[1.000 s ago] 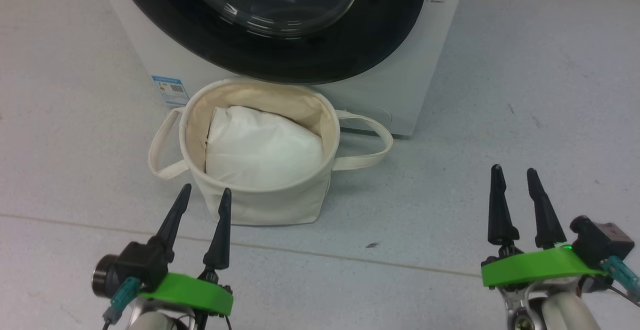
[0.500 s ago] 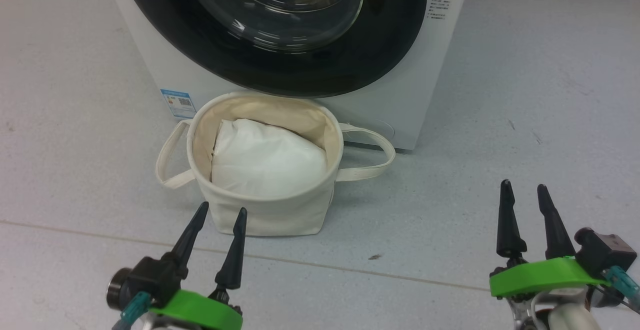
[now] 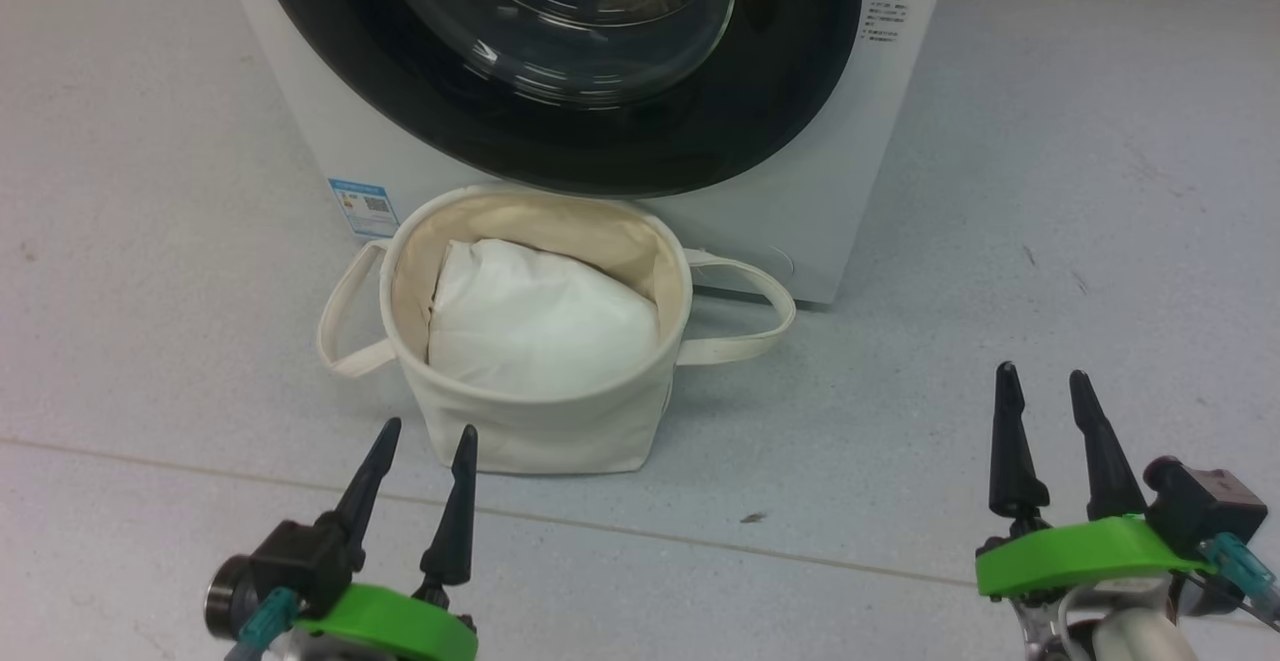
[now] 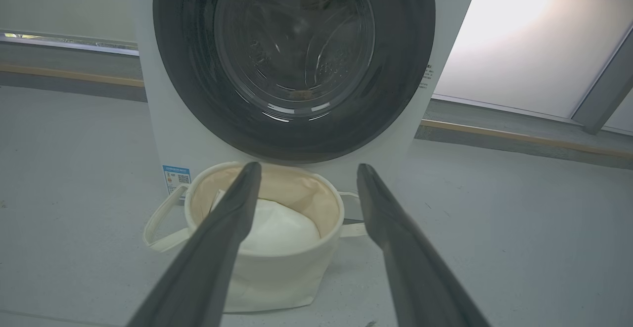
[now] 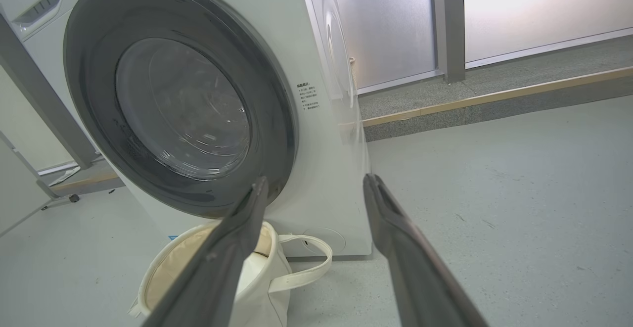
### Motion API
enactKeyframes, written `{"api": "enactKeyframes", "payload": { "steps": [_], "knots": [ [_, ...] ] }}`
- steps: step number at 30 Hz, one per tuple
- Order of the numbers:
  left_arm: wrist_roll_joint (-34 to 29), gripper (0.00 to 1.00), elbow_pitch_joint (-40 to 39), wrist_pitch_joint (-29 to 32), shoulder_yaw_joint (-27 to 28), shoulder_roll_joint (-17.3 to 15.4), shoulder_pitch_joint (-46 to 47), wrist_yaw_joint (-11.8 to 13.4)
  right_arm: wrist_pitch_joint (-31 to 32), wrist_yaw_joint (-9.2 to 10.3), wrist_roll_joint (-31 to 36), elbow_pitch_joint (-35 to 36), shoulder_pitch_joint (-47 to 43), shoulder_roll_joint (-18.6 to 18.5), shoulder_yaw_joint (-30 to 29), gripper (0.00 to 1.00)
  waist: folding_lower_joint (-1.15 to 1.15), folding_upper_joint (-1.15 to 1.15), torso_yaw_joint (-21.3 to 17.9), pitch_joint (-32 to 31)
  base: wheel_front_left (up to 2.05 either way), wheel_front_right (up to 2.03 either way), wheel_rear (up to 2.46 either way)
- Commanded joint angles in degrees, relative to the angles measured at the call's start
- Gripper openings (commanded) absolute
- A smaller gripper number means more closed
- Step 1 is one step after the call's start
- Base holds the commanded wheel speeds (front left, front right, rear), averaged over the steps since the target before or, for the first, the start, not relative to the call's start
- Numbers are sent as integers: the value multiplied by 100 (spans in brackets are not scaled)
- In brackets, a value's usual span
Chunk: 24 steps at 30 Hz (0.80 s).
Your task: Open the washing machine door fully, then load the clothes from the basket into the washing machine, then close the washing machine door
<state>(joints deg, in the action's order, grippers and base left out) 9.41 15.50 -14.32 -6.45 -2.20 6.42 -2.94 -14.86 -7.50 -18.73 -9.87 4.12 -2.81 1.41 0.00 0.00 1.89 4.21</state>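
Most of the washing machine (image 3: 330,131) is cut off at the top in my head view, while my right wrist view takes in its side and upper corner. Its door (image 3: 760,71) sits shut, and something brownish behind the glass is too dim to name. Just before it stands the basket (image 3: 540,431), a white pad (image 3: 540,321) hiding its bottom. My left gripper (image 3: 430,428) and right gripper (image 3: 1041,371) hang spread wide, holding nothing.

Grey speckled floor (image 3: 1080,191), frosted windows (image 5: 539,5)
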Motion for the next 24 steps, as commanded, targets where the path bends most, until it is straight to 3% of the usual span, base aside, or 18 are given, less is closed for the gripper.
{"api": "enactKeyframes", "payload": {
  "steps": [1, 24],
  "knots": [
    [-20, 100, -172, -68, 190, -67, 177, 40, -14, 1, 20, 198, 116, -7, 124, 100, 0, 0, 0, -12, 0, 0, 0],
    [0, 100, -164, -68, 235, -67, 90, 45, -14, 1, 16, 157, 54, -7, 149, 100, 0, 0, -3, -164, 0, 0, 0]
  ]
}}
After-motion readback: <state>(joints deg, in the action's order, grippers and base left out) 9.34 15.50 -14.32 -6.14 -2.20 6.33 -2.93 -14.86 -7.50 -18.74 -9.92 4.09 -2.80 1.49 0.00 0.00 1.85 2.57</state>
